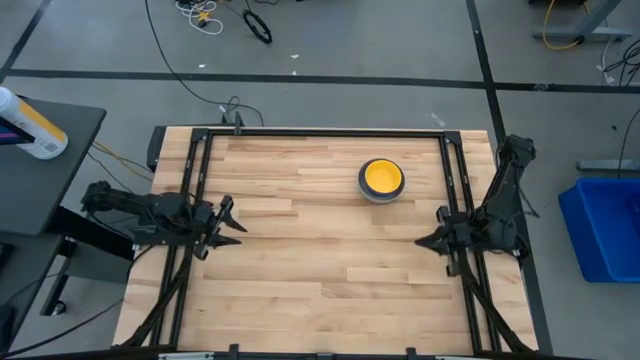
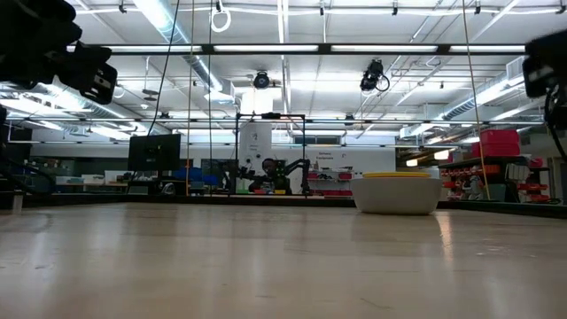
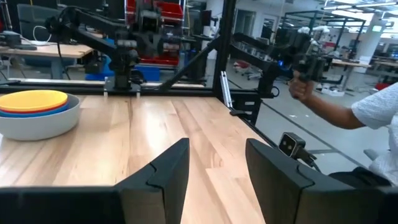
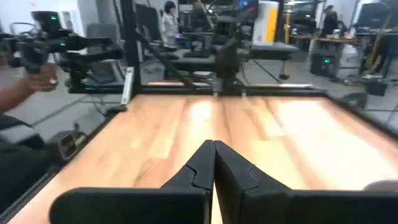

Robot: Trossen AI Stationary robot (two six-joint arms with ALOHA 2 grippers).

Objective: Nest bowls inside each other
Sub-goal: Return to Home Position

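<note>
Left claw (image 3: 217,149) parted, right claw (image 4: 214,149) closed, bowls (image 1: 381,179) nested.

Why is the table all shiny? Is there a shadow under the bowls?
Low view: the ceiling strip lights mirror as pale streaks on the table. Right wrist view: a bright glare patch whitens part of it. High view: light is even, and the stacked bowls cast hardly any shadow.

Workshop hall under strip lights (image 2: 266,49).
Grey floor (image 1: 350,40) with loose cables (image 1: 258,25); blue bin (image 1: 605,225) beside the wooden table (image 1: 300,290); red bins (image 2: 499,142) far back.
</note>
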